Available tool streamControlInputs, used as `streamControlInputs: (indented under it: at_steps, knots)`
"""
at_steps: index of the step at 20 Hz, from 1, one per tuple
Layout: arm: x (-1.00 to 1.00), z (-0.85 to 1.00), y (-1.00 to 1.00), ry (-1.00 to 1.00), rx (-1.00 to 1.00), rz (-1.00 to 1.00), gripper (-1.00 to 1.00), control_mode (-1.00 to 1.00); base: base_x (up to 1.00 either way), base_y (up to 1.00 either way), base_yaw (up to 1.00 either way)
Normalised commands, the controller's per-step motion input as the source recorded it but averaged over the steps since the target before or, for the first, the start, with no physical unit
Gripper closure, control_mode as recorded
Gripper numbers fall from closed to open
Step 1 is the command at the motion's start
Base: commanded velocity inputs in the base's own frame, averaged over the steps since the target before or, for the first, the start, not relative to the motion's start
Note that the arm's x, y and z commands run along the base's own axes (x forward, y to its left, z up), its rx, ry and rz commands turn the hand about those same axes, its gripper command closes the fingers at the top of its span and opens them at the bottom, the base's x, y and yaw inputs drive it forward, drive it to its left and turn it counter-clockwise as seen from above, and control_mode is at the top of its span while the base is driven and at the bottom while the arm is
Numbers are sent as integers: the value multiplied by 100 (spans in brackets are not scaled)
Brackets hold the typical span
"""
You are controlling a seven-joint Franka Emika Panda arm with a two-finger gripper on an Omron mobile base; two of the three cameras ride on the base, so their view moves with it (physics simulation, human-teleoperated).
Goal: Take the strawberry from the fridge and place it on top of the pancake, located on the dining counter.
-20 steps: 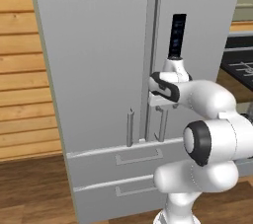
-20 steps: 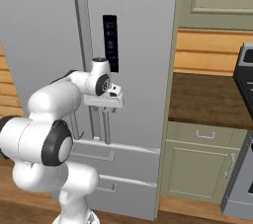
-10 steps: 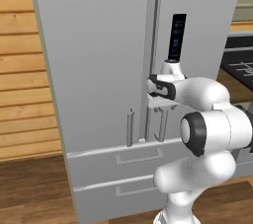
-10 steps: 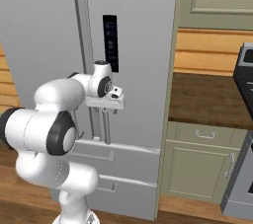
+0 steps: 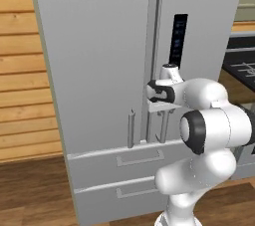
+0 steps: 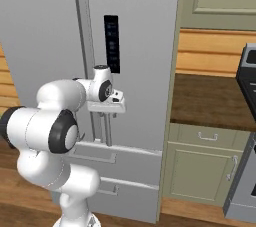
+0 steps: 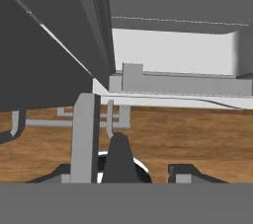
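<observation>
Hand view, tool (image 7: 123, 166) astride fridge handle (image 7: 85, 134)

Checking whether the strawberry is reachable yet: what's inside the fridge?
Nothing inside shows: both doors of the fridge are shut, covering the contents. The gripper is at the right door's bar handle.

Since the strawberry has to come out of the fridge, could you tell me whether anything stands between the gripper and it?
Yes: the fridge doors are both shut, so the strawberry inside is walled off. The gripper is at the right door's bar handle.
</observation>
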Motion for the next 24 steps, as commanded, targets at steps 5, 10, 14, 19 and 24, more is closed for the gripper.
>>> streamControlInputs:
  at_steps: [5, 10, 14, 19, 24]
  knots:
    - [-8, -10, -4, 8, 0, 0, 100, -100, 0, 0, 0]
    - [-81, 0, -55, 1, 5, 0, 100, -100, 0, 0, 0]
    - [-93, 0, -76, 0, 9, 0, 100, -100, 0, 0, 0]
    - [-78, 0, -74, 0, 8, 0, 100, -100, 0, 0, 0]
    - [-45, -1, -38, 0, 3, -3, 100, -100, 0, 0, 0]
